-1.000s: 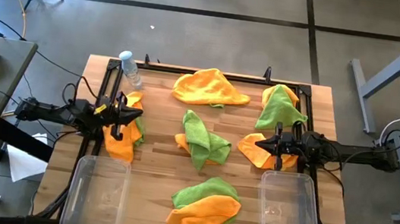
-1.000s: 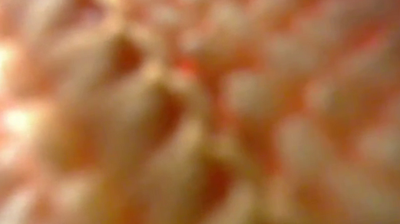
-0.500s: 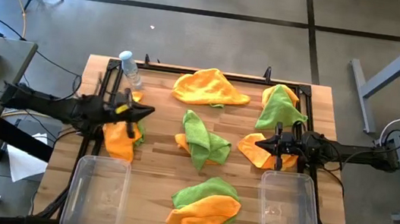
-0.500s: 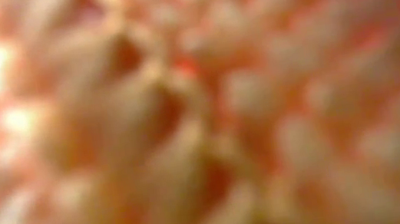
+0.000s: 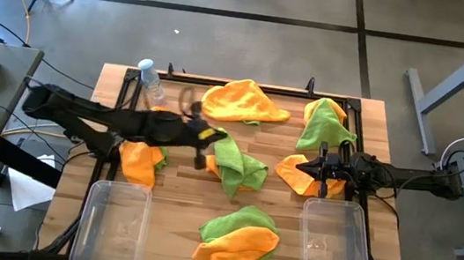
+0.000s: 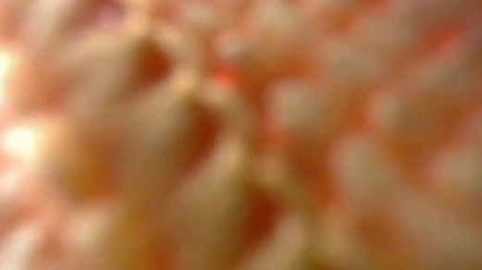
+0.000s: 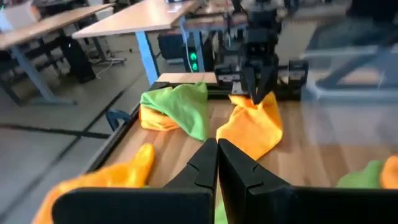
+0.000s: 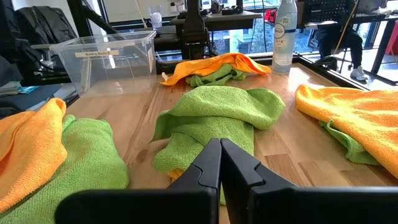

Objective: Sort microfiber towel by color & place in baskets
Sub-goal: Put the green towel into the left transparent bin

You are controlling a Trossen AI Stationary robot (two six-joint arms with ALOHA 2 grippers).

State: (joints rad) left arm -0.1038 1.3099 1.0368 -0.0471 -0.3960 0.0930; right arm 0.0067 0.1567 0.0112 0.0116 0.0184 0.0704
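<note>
While your left gripper point(image 5: 202, 155) hung closed and empty beside the middle green towel point(image 5: 232, 161) on the table point(image 5: 171, 195), your right gripper point(image 5: 323, 170) sat closed by an orange towel point(image 5: 298, 174); both baskets point(image 5: 111, 224) held nothing.

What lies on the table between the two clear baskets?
In the high view, a pile of microfiber towels, orange over green, lies between the left basket and the right basket, with bare wood on either side.
</note>
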